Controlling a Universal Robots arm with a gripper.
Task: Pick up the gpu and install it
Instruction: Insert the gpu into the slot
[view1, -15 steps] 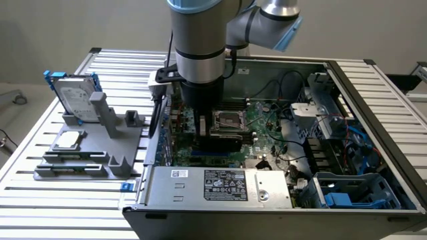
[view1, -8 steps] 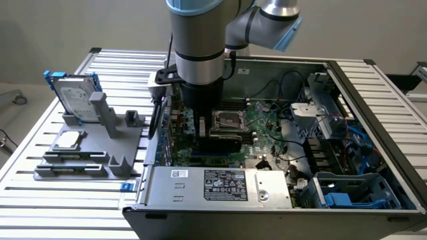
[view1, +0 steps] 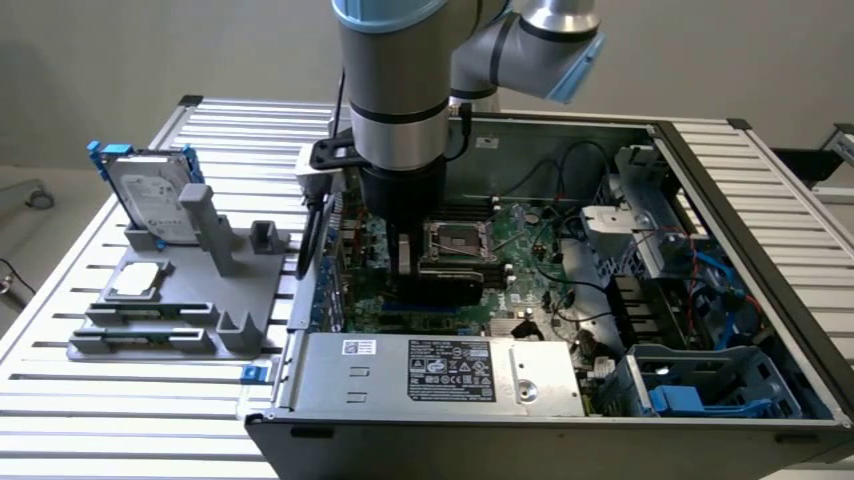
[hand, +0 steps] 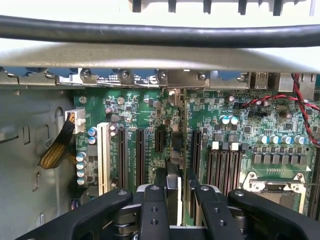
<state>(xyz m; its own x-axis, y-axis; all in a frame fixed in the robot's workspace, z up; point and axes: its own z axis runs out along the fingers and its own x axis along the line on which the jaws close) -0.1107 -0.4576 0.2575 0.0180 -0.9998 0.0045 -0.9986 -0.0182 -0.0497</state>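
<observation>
The black gripper (hand: 176, 176) has its jaws closed on the thin green-and-black gpu card (hand: 173, 196). The card stands upright and edge-on over the large green motherboard (hand: 135, 107), between that board's long black expansion slots (hand: 140, 155). Whether it touches the board, I cannot tell.

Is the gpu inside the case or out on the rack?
Inside the case: the gpu stands on edge between the fingers, over slots on the motherboard. Whether it is seated in a slot, cannot tell.

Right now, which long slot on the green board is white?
The outermost slot, next to the metal case wall; the other slots are black.
</observation>
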